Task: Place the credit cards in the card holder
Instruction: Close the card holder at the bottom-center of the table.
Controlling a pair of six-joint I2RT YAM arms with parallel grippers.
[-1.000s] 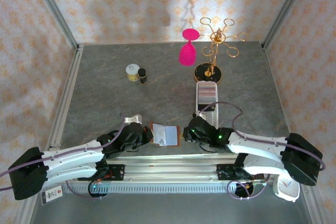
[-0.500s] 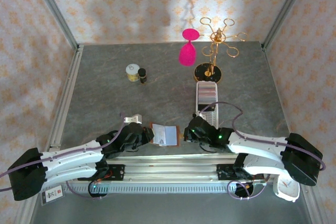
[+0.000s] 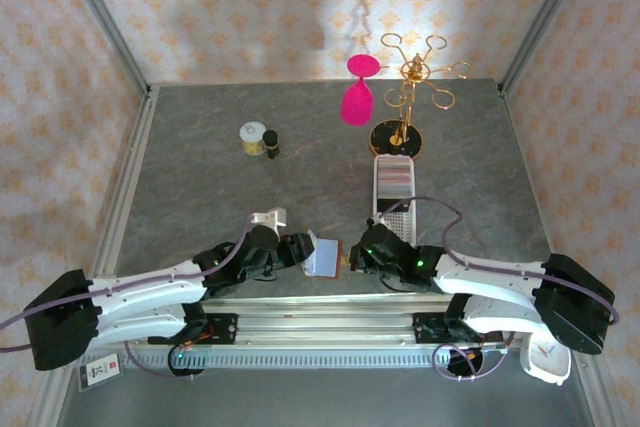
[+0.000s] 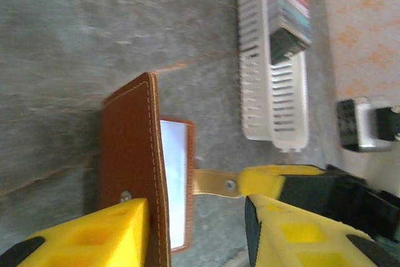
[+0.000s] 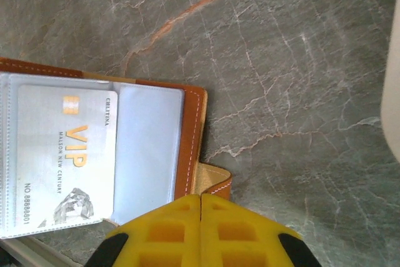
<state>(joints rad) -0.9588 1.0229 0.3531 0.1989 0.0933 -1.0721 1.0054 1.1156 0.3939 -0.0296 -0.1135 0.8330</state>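
Observation:
The brown card holder point(image 3: 322, 255) lies near the front edge between both grippers. A pale credit card point(image 5: 62, 157) printed VIP sits in its clear pocket point(image 5: 147, 148). The holder's left flap point(image 4: 128, 154) stands up on edge, right beside the left finger point(image 4: 94, 236) of my left gripper point(image 4: 197, 232), which is open. My right gripper point(image 5: 200, 229) is shut on the holder's strap tab point(image 5: 212, 182); the strap point(image 4: 215, 182) runs into its yellow fingertip point(image 4: 275, 179). From above, the left gripper point(image 3: 298, 250) and right gripper point(image 3: 352, 257) flank the holder.
A long white perforated tray point(image 3: 393, 209) with several cards standing in it point(image 4: 290, 10) lies just beyond the right gripper. Farther back are a gold stand point(image 3: 405, 97), a pink glass point(image 3: 357, 97), a small jar point(image 3: 252, 137) and a dark bottle point(image 3: 271, 144).
My left arm has moved right, up to the card holder, and its gripper has opened. The holder's left flap has gone from lying flat to standing up. The right gripper stays shut.

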